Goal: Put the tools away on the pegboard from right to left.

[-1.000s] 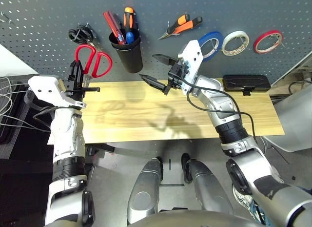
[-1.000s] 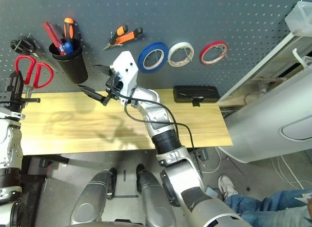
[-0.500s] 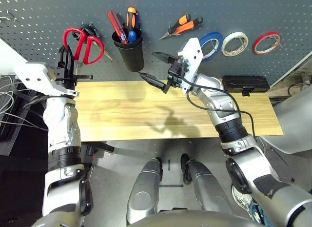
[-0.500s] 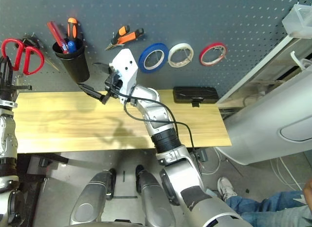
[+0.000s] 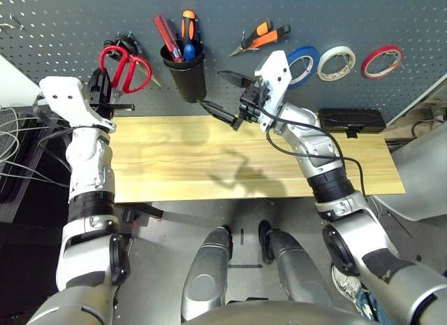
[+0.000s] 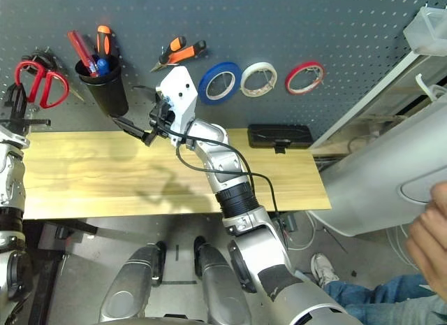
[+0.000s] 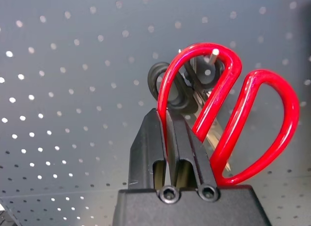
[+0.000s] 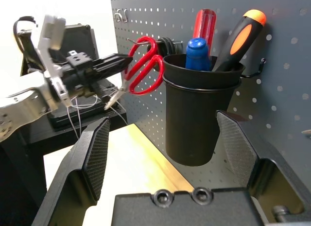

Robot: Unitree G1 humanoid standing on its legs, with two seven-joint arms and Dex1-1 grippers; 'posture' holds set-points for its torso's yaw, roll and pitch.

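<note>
My left gripper (image 5: 101,87) is shut on one loop of the red-handled scissors (image 7: 233,119) and holds them against the pegboard (image 5: 70,24). The upper red loop sits around a metal hook (image 7: 214,52), over the black-handled scissors (image 7: 175,87) hanging there. My right gripper (image 5: 218,94) stands open and empty just in front of the black cup (image 8: 201,109). The small blue-handled screwdriver (image 8: 197,53) stands in that cup. The orange-and-black pliers (image 5: 260,37) and the blue tape roll (image 5: 302,63) hang on the board to the right.
A red-handled (image 8: 206,24) and an orange-handled screwdriver (image 8: 240,34) share the cup. White (image 5: 337,61) and red (image 5: 383,59) tape rolls hang at the far right. A black case (image 5: 353,119) lies on the wooden table (image 5: 244,164). A person's hand (image 6: 426,234) shows at the right edge.
My left gripper moved the red scissors a short way along the board to the hook by the black scissors. The right arm barely moved. A person's hand has come in at the right.
</note>
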